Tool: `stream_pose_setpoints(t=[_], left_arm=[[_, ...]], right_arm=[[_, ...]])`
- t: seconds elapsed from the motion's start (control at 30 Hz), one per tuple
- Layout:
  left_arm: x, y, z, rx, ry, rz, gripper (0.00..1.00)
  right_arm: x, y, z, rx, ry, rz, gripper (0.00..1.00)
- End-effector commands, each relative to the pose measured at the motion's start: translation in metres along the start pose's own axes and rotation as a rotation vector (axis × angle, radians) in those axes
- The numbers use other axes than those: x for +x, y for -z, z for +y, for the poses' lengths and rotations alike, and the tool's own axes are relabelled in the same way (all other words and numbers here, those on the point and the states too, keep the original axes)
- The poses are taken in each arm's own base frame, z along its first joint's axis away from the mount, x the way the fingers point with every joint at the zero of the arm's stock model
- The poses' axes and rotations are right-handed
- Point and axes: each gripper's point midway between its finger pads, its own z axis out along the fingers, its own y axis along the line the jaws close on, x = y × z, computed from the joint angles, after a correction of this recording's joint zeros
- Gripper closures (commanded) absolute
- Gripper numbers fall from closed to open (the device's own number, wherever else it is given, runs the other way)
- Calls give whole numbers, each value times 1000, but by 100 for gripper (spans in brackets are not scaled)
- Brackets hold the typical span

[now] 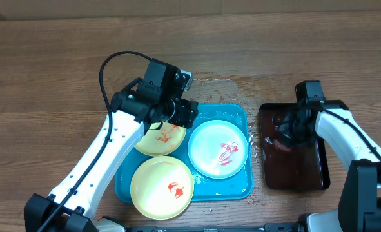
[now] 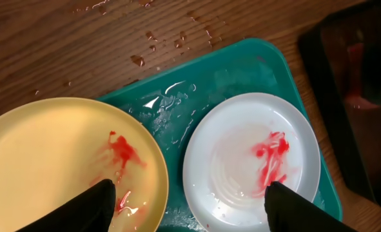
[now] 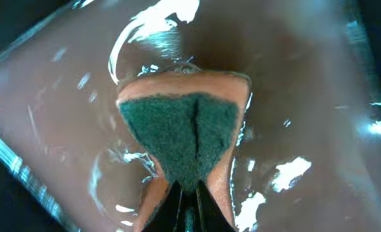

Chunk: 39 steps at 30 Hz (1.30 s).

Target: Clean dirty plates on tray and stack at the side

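The turquoise tray (image 1: 236, 115) holds three plates with red sauce smears: a pale yellow plate (image 1: 158, 143) at back left, a pale blue-white plate (image 1: 209, 154) at right, and a second pale yellow plate (image 1: 153, 188) at front. My left gripper (image 1: 185, 113) is open above the back of the tray, its fingers (image 2: 189, 205) spread over the gap between the yellow plate (image 2: 48, 154) and the white plate (image 2: 242, 129). My right gripper (image 1: 287, 132) is shut on a green-and-orange sponge (image 3: 180, 135), pressed into the wet brown tray (image 1: 293, 171).
The dark brown-red tray (image 2: 354, 96) with liquid stands right of the turquoise tray (image 2: 242, 61). Water drops lie on the wooden table (image 1: 229, 82) behind the tray. Bare wood surrounds both trays.
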Motion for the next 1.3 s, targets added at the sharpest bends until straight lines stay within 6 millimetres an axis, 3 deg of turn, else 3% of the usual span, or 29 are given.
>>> stream_pose_setpoints(t=[0.0, 0.07, 0.17, 0.23, 0.33, 0.47, 0.53, 0.57, 0.6, 0.67, 0.77, 1.0, 1.27], left_arm=[[-9, 4, -2, 2, -7, -24, 34], [-10, 4, -2, 2, -7, -26, 50], [-12, 4, -2, 3, -9, -35, 87], [-13, 4, -2, 4, -10, -38, 96], [-11, 4, -4, 12, -10, -31, 96], [-13, 4, -15, 74, -124, -39, 96], [-13, 1, -18, 90, -181, -38, 83], [-11, -2, -19, 90, -197, -29, 71], [-8, -7, -18, 90, -202, -9, 68], [5, -20, -15, 98, -188, 62, 68], [34, -41, -13, 131, -143, 211, 53], [81, -76, -15, 179, 10, 455, 50], [100, -76, -26, 142, 114, 543, 47]], right_arm=[[-3, 16, 26, -130, 244, 28, 96], [-2, 23, 27, -128, 252, 42, 96], [-1, 36, 26, -113, 230, 69, 96], [-1, 45, 24, -97, 216, 82, 96], [-3, 58, 12, -23, 214, 87, 96], [-4, 59, -8, 90, 218, 84, 96], [0, 57, -9, 88, 217, 95, 96], [1, 56, -9, 88, 217, 99, 96], [2, 55, -8, 80, 216, 105, 96], [5, 54, -6, 67, 216, 113, 96], [5, 54, -6, 68, 216, 113, 96], [2, 53, -5, 63, 216, 103, 96], [0, 53, -4, 59, 216, 93, 96]])
